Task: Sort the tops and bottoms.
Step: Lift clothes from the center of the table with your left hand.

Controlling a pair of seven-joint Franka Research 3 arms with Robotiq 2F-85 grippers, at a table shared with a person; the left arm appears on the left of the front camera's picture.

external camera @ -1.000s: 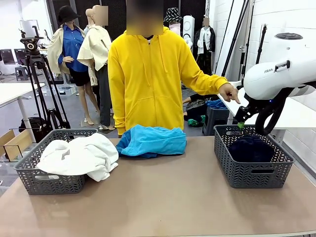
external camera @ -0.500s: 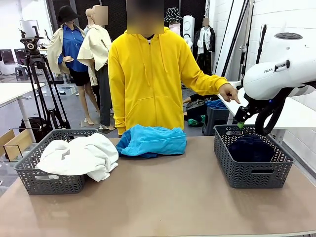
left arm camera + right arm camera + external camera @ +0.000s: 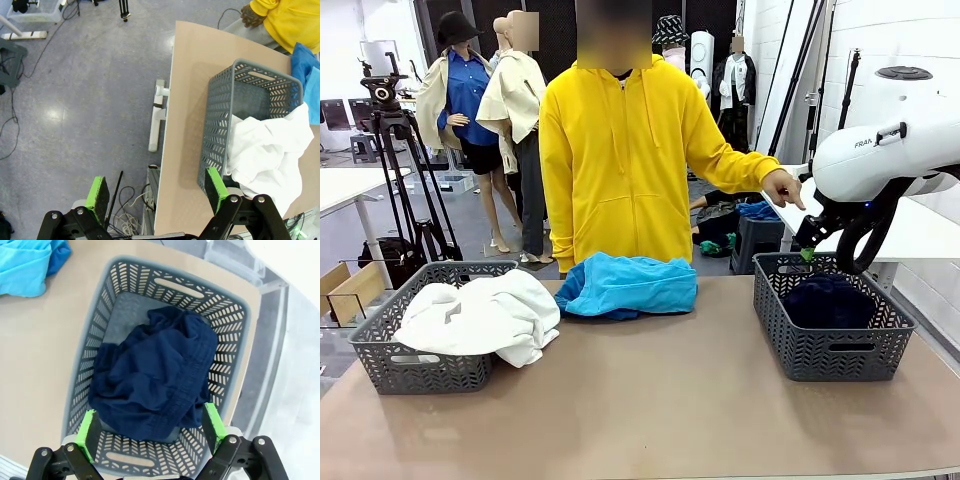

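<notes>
Overhead, both tools hang with jaws apart and empty. The right gripper point(image 3: 150, 426) is above the dark navy garment point(image 3: 155, 375) in the right basket point(image 3: 830, 352) at the table point(image 3: 650, 400)'s right edge. The left gripper point(image 3: 157, 187) is over its left edge. The white shirt point(image 3: 480, 315) spills from the left basket point(image 3: 420, 375), and the blue garments point(image 3: 628, 285) lie at the far edge.

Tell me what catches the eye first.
A person in yellow stands across the table, behind bright blue clothes. A white shirt spills over the left basket; the open right end effector hangs above a dark navy garment in the right basket.
</notes>
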